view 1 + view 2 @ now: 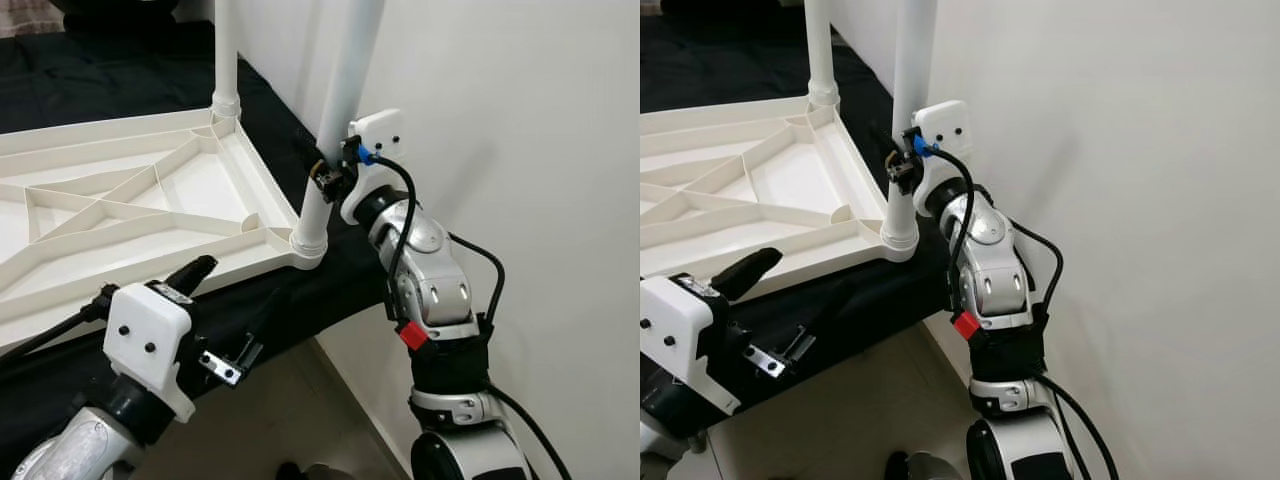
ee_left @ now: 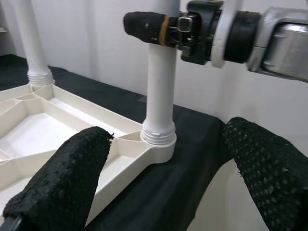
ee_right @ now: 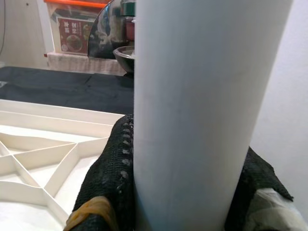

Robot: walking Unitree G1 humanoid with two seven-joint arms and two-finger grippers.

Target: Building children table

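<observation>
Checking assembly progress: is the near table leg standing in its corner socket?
Yes. The near leg stands upright in the tabletop corner socket, right gripper clamped around it.

The tabletop [image 1: 150, 200] lies upside down on the cloth-covered bench [image 1: 300, 300], ribs facing up. One leg [image 1: 335, 130] stands upright in the near right corner socket, another leg [image 1: 226, 60] upright in the far corner behind it. The wall [image 1: 520, 120] runs along the right, close beside the bench edge. The right claw [image 1: 325, 175] is clamped around the near leg, above the socket. The left claw [image 2: 163, 183], fingers apart, sits before the tabletop's near edge, facing that corner. Floor [image 1: 290, 400] lies below the bench.
</observation>
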